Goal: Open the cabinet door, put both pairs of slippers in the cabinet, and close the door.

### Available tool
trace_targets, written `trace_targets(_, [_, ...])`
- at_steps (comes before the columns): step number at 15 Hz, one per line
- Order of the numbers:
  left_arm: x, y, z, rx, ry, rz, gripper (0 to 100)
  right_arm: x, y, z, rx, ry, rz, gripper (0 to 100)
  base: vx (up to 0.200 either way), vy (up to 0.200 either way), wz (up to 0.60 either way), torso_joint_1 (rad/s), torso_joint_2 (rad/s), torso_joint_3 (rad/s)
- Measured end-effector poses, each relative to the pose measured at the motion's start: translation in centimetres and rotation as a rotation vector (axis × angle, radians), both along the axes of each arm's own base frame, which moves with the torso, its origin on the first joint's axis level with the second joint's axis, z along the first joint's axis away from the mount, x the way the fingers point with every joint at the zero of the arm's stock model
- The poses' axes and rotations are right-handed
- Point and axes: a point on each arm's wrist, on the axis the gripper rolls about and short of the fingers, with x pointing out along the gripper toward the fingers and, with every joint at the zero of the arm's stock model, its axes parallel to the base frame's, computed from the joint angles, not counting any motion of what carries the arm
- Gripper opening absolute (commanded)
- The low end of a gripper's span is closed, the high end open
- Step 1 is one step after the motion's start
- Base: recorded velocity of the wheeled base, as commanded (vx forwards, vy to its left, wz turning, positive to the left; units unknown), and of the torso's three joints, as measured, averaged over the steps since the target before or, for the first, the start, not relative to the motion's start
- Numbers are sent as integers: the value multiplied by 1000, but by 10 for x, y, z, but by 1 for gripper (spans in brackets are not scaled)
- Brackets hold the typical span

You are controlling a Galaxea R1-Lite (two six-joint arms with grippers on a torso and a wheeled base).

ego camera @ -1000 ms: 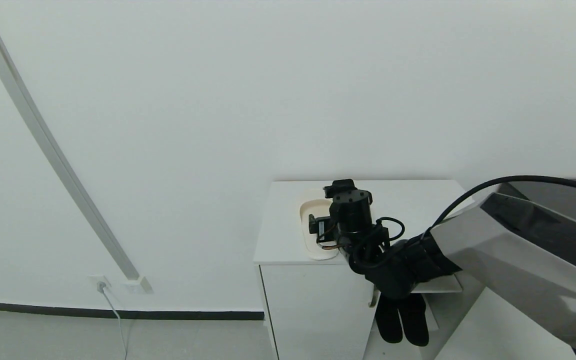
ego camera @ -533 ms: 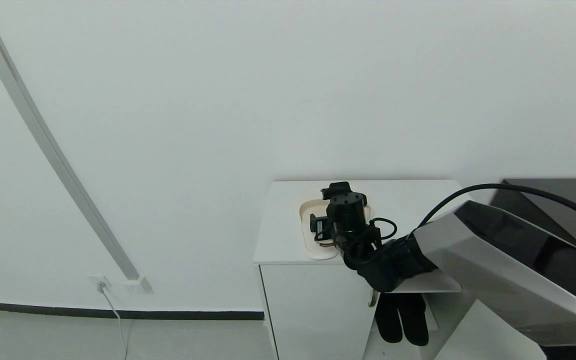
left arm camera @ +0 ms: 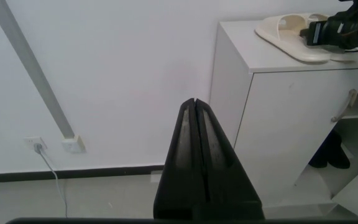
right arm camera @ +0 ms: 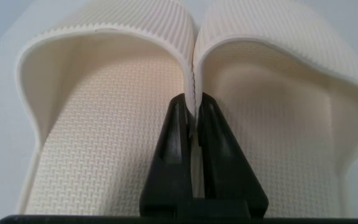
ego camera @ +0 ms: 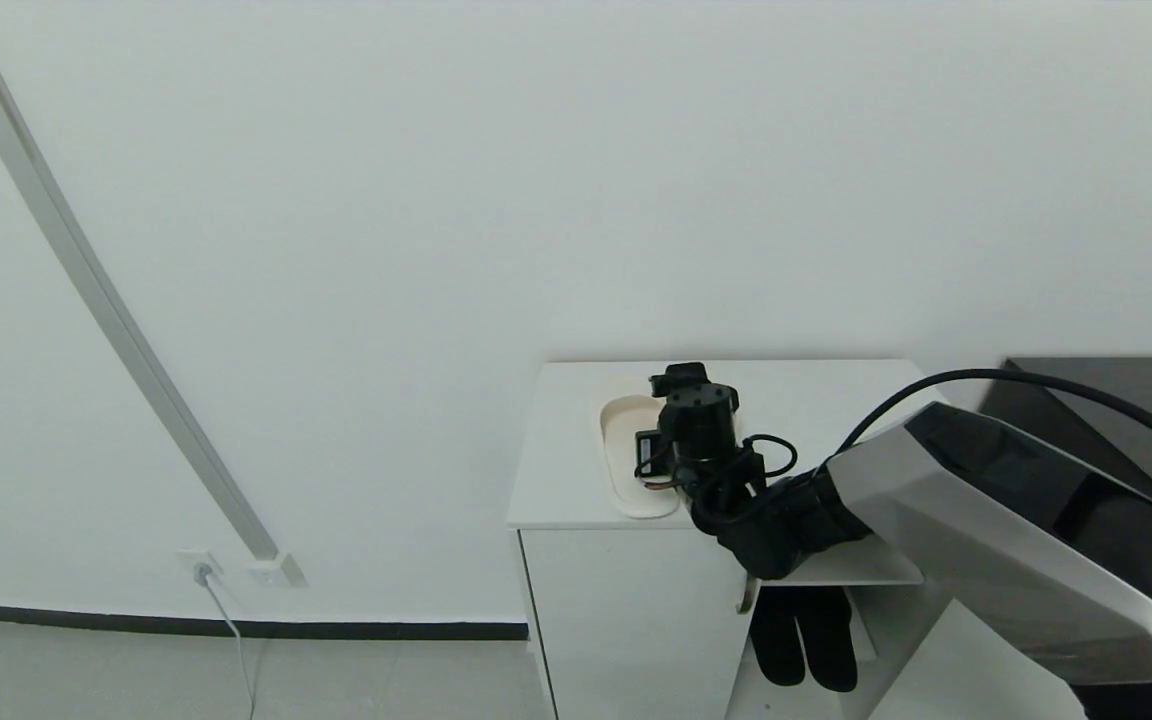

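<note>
**Right gripper pinched on the cream pair, at the front edge of the cabinet top**

Right gripper [right arm camera: 194,116] is closed down to a thin gap, with the two touching inner walls of the cream slippers [right arm camera: 110,118] squeezed between its fingers. In the head view this gripper [ego camera: 652,452] sits over the pair [ego camera: 624,455] on top of the white cabinet [ego camera: 561,480]. The heels reach the top's front edge at 6 o'clock. Bare top runs in a narrow strip at 9 o'clock of the pair and a much wider stretch at 3 o'clock. The wall [ego camera: 576,200] rises close behind at 12 o'clock.

Left gripper [left arm camera: 195,109] has its fingers pressed flat together with nothing between them. It hangs in free air well apart from the cabinet's left side, over the floor [left arm camera: 104,193].

Below the top, the door [ego camera: 956,670] stands swung open at 5 o'clock. The black slippers [ego camera: 804,640] stand side by side inside the compartment.

Count: two pairs of slippers, one cream and one black, four slippers in all, and one cabinet.
</note>
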Motion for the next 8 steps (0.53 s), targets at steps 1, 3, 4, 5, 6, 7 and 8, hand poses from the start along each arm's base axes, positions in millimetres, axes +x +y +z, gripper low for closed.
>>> trace_targets(1, [0, 0, 0, 0, 0, 0, 0, -1, -1, 0, -1, 1, 0, 0, 0, 0, 0, 0, 0, 0])
trace_targets(3, [0, 0, 0, 0, 0, 0, 0, -8, -5, 6, -5, 8, 5, 0, 0, 0, 0, 0, 0, 0])
trace_targets(4, [0, 0, 0, -1, 0, 1, 0, -14, -9, 9, -4, 12, 20, 0, 0, 0, 0, 0, 0, 0])
trace_targets(5, [0, 0, 0, -1, 0, 1, 0, -24, -14, 11, -5, 20, 43, 0, 0, 0, 0, 0, 0, 0])
trace_targets(6, [0, 0, 0, -1, 0, 1, 0, -36, -21, 15, -4, 22, 71, 0, 0, 0, 0, 0, 0, 0])
trace_targets(7, [0, 0, 0, -1, 0, 1, 0, -47, -27, 19, -6, 18, 89, 0, 0, 0, 0, 0, 0, 0])
trace_targets(8, [0, 0, 0, -1, 0, 1, 0, -60, -36, 24, -14, 11, 113, 0, 0, 0, 0, 0, 0, 0])
